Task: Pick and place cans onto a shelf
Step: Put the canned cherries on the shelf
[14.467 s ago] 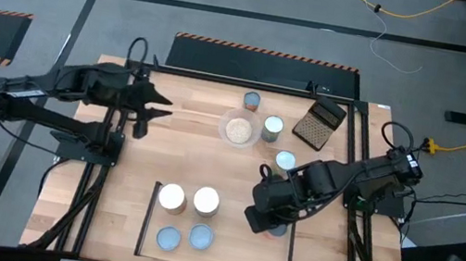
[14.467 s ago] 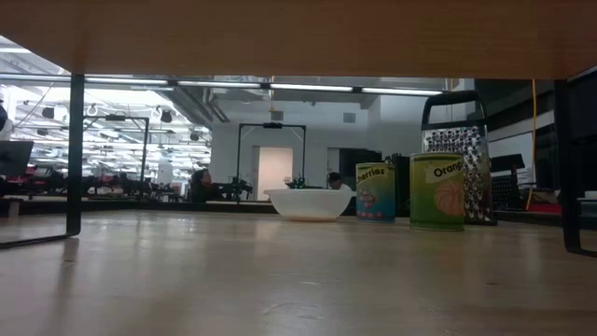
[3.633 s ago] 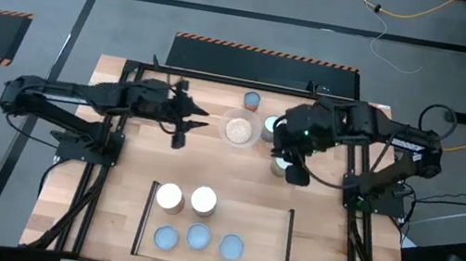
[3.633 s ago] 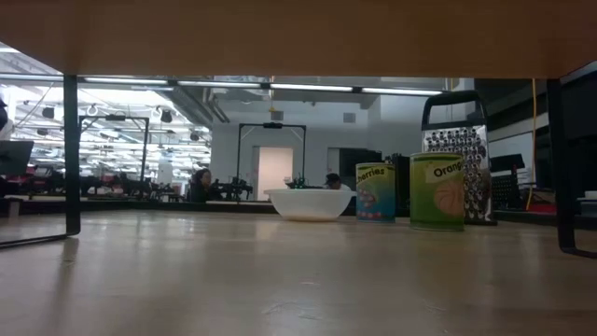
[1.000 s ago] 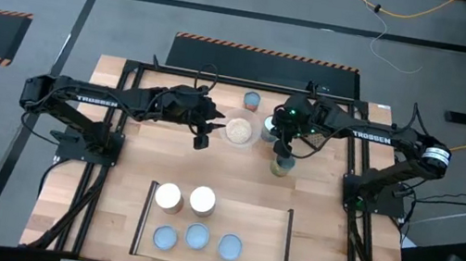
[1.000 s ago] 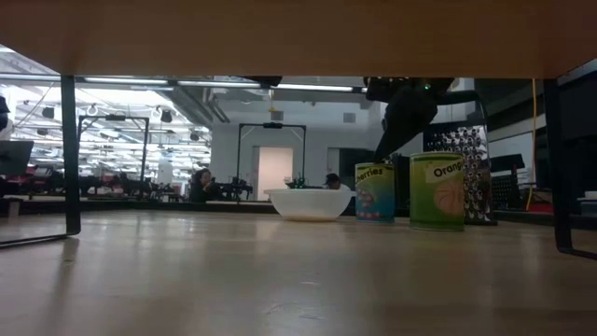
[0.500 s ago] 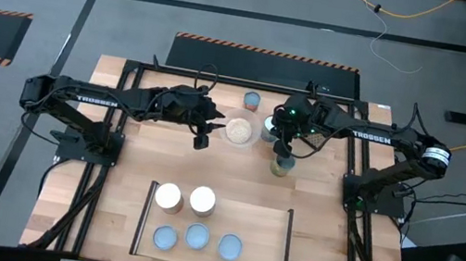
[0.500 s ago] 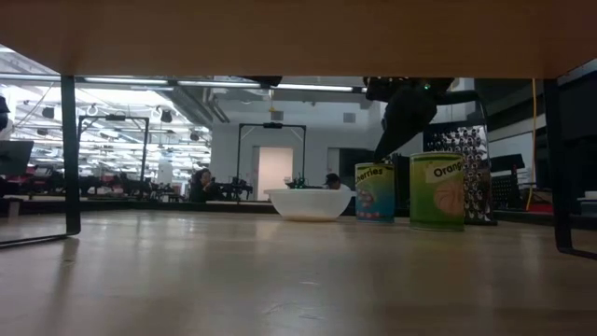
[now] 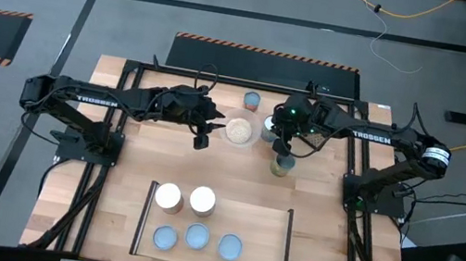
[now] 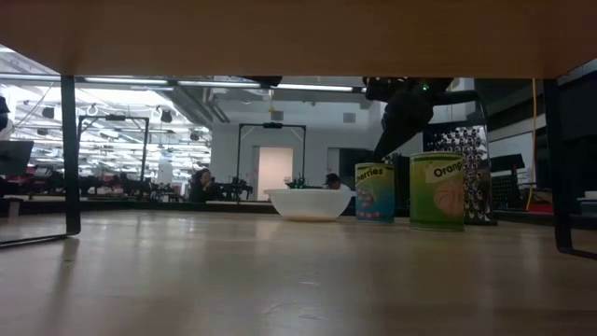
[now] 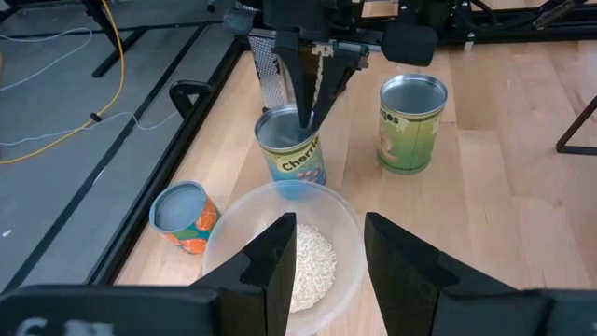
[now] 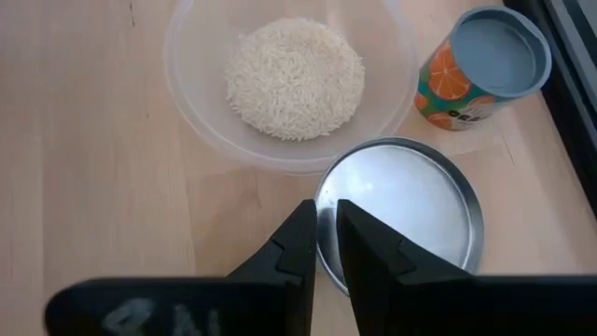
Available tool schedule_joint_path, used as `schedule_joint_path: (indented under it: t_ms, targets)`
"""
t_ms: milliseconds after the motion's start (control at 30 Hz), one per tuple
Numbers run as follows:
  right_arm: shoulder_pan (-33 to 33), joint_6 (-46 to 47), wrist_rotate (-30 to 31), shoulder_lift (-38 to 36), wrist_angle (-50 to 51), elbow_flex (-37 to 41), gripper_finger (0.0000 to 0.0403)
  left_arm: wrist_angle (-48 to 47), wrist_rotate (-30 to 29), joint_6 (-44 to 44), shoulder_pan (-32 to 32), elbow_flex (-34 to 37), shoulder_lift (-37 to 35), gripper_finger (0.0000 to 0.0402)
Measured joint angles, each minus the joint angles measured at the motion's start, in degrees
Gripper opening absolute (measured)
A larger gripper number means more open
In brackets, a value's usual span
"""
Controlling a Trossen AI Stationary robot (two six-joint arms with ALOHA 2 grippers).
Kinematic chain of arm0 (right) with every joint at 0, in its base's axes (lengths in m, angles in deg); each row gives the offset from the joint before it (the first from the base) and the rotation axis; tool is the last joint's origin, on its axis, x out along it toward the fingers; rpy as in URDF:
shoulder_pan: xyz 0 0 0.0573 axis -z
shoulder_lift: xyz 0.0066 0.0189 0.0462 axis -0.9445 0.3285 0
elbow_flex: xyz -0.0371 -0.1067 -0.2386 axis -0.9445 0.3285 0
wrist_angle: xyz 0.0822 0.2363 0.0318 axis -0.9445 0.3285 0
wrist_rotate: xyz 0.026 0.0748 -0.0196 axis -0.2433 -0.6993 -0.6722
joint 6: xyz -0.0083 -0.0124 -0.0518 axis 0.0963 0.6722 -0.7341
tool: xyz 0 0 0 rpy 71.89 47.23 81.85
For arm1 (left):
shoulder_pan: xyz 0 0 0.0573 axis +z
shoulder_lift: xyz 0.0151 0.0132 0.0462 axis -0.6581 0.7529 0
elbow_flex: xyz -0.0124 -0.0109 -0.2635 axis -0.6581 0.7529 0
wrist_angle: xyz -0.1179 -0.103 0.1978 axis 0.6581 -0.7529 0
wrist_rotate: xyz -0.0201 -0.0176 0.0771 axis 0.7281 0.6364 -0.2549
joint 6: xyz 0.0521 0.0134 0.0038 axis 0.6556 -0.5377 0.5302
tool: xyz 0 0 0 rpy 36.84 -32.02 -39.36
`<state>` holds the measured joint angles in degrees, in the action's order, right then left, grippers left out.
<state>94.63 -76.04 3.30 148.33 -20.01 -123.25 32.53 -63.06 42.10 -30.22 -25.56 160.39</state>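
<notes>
High view: five cans stand on the shelf [image 9: 215, 231] near the bench's [image 9: 122, 179] front edge, two white-topped behind three pale-blue-topped. Three more stand near the far edge by the bowl of grains [image 9: 239, 130]: the orange-labelled can [image 9: 252, 101], the Cherries can [image 9: 271, 129] and the green-labelled can [image 9: 281, 164]. The right gripper [image 9: 275, 140] hangs over the Cherries can; the left gripper [image 9: 201, 138] sits beside the bowl.

Low view: the blue-green Cherries can [image 10: 375, 192] stands beside the green can [image 10: 437, 191], the right gripper [image 10: 384, 147] touching its top.

Left wrist view: the left gripper [image 11: 328, 266], fingers apart, hovers over the bowl [image 11: 284, 257].

Right wrist view: the right gripper [image 12: 326, 245], fingers nearly together, is at the silvery can's [image 12: 401, 224] rim, not yet closed on it.
</notes>
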Motion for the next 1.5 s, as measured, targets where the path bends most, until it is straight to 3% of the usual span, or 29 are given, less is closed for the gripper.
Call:
schedule_joint_path:
  t_ms: [267, 433, 533, 733, 967, 1100, 1333, 1500]
  targets:
    - [0.0, -0.01, 0.02, 0.0, -0.04, 0.0, 0.005, 0.0, 0.0, 0.02, 0.0, 0.0, 0.0, 0.0121]
    - [0.0, -0.44, 0.03, 0.0, -0.48, 0.0, 0.001, 0.0, 0.0, 0.02, 0.0, 0.0, 0.0, 0.0121]
    - [0.0, -1.7, 0.04, 0.0, -0.78, 0.0, 0.001, 0.0, 0.0, 0.02, 0.0, 0.0, 0.0, 0.0121]
    - [0.02, 0.25, -0.06, 0.0, -1.51, 0.0, 0.0045, -0.02, 0.0, 0.02, 0.0, 0.0, -0.01, 0.0121]
    - [0.02, 2.36, -0.24, 0.0, -1.81, 0.0, 0.0148, -0.09, 0.0, 0.02, -0.18, 0.0, -0.02, 0.0121]
    - [0.0, 3.17, -0.39, 0.46, -1.79, 0.0, 0.0185, -0.14, 0.02, 0.0, -0.24, 0.0, -0.02, 0.0121]
    - [-0.11, 2.86, -0.3, 3.7, -2.97, -0.18, 0.0191, -0.22, 0.01, 0.0, -0.24, 0.0, -0.02, 0.0121]
    - [-0.11, 2.83, 0.18, 4.4, -4.53, -0.23, 0.0151, -0.25, 0.01, 0.01, -0.24, 0.0, -0.02, 0.0121]
